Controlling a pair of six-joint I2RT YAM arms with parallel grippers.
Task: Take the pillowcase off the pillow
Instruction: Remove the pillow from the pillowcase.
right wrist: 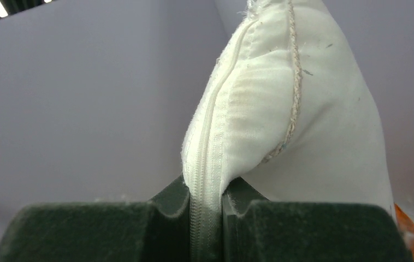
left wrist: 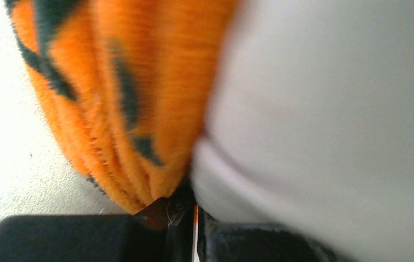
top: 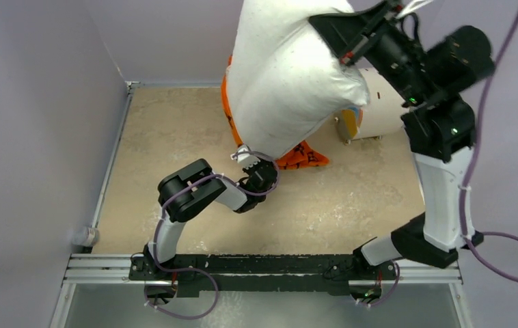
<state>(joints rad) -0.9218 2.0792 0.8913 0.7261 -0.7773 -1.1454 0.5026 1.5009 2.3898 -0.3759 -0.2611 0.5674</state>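
The white pillow [top: 290, 75] hangs high over the back of the table, nearly all bare. My right gripper [top: 349, 49] is shut on its zippered edge [right wrist: 207, 180] and holds it up. The orange pillowcase [top: 298, 156] with black motifs is bunched round the pillow's bottom end, low over the table. My left gripper [top: 256, 169] is shut on the pillowcase's edge; in the left wrist view a thin orange strip shows between the closed jaws, with orange fabric [left wrist: 117, 103] left and white pillow [left wrist: 325, 109] right.
A white cylinder with a yellow face [top: 369, 113] lies on the table behind the pillow at the right. A small jar [top: 87, 236] stands off the table's left edge. Lilac walls enclose the back and left. The beige tabletop [top: 311, 205] lies in front.
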